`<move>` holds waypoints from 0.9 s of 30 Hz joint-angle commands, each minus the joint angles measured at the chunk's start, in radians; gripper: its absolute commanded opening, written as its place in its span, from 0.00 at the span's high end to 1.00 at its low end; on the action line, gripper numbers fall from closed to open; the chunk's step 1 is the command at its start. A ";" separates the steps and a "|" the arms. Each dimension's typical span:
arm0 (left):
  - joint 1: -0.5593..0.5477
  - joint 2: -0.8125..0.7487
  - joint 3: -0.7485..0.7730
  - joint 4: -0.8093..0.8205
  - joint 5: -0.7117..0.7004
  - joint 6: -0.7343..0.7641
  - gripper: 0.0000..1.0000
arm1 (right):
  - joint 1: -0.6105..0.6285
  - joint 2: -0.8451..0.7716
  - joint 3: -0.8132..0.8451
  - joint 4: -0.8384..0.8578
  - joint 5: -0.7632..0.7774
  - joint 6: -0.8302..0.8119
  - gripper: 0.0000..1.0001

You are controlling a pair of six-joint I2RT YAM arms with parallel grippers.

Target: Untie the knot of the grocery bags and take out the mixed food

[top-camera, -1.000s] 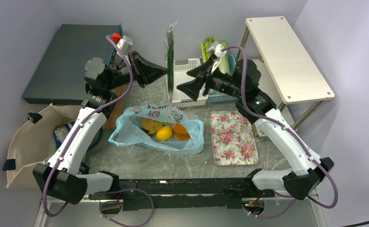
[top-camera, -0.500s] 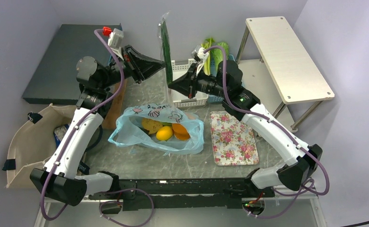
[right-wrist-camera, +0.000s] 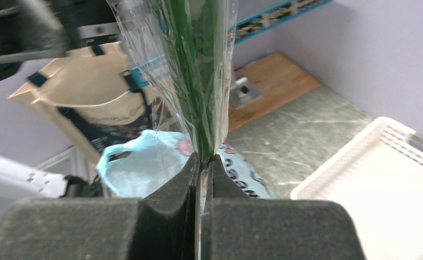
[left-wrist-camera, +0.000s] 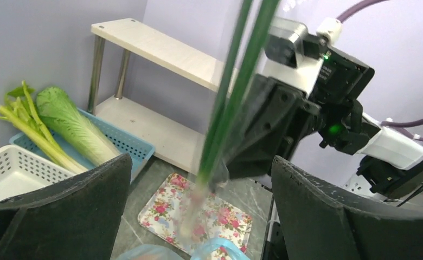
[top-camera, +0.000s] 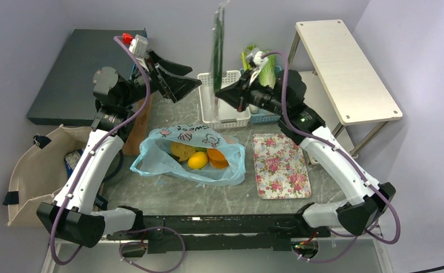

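plastic grocery bag (top-camera: 188, 156), light blue, lies open on the table nearest the arm bases, with yellow and orange food (top-camera: 202, 158) inside. canvas tote (top-camera: 32, 165) sags to its left. beyond, the right gripper (right-wrist-camera: 203, 160) is clamped on the lower end of long green stalks (top-camera: 218, 40) in a clear sleeve, held upright over the white basket (top-camera: 231, 116). they look light, floppy and slick, so are best gripped low. the left gripper (top-camera: 190, 77) has its fingers spread apart beside them. farthest, a blue basket (top-camera: 262, 118) holds napa cabbage (top-camera: 268, 71).
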 commanded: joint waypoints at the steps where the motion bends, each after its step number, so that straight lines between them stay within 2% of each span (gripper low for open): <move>1: 0.007 -0.026 0.014 -0.078 -0.035 0.131 0.01 | -0.131 -0.009 0.046 -0.042 0.054 0.021 1.00; 3: 0.010 -0.035 0.013 -0.142 -0.054 0.208 0.01 | -0.185 0.028 0.091 -0.109 0.094 -0.038 1.00; 8: 0.017 -0.051 0.022 -0.327 -0.071 0.377 0.01 | -0.274 0.166 0.211 -0.251 0.351 -0.271 1.00; 12: 0.017 -0.081 -0.017 -0.368 -0.084 0.443 0.01 | -0.363 0.309 0.301 -0.314 0.469 -0.292 1.00; 14: 0.017 -0.088 -0.025 -0.388 -0.088 0.468 0.01 | -0.395 0.369 0.319 -0.305 0.481 -0.277 1.00; 18: 0.017 -0.103 -0.044 -0.417 -0.105 0.501 0.01 | -0.427 0.437 0.254 -0.122 0.477 -0.280 1.00; 22: 0.018 -0.114 -0.059 -0.462 -0.115 0.548 0.01 | -0.445 0.561 0.288 -0.052 0.455 -0.230 1.00; 27: 0.021 -0.164 -0.117 -0.553 -0.136 0.712 0.01 | -0.459 0.672 0.338 -0.013 0.386 -0.184 1.00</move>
